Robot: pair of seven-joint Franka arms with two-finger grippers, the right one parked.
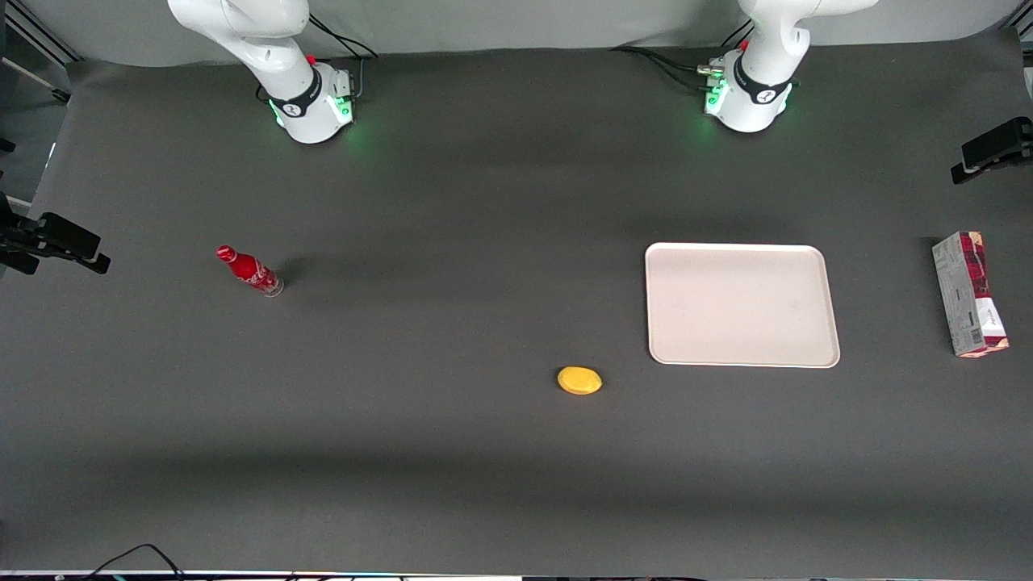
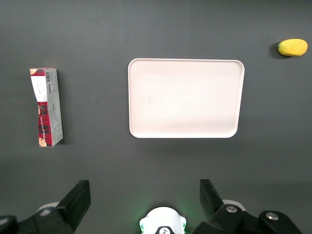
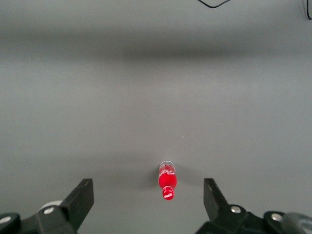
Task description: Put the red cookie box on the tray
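Note:
The red cookie box (image 1: 968,294) lies flat on the dark table near the working arm's end, beside the tray and apart from it. Its grey printed side and dark red plaid face show; it also shows in the left wrist view (image 2: 46,107). The tray (image 1: 742,305) is pale pinkish-white and has nothing on it; it shows in the left wrist view too (image 2: 185,97). My left gripper (image 2: 145,191) is open and holds nothing. It hangs high above the table over its arm's base (image 2: 162,222), farther from the front camera than the tray and the box. It is at the right edge of the front view.
A yellow oval object (image 1: 579,380) lies near the tray's corner, nearer the front camera, and shows in the left wrist view (image 2: 292,47). A small red bottle (image 1: 248,271) stands toward the parked arm's end. My black grippers are at the table's ends.

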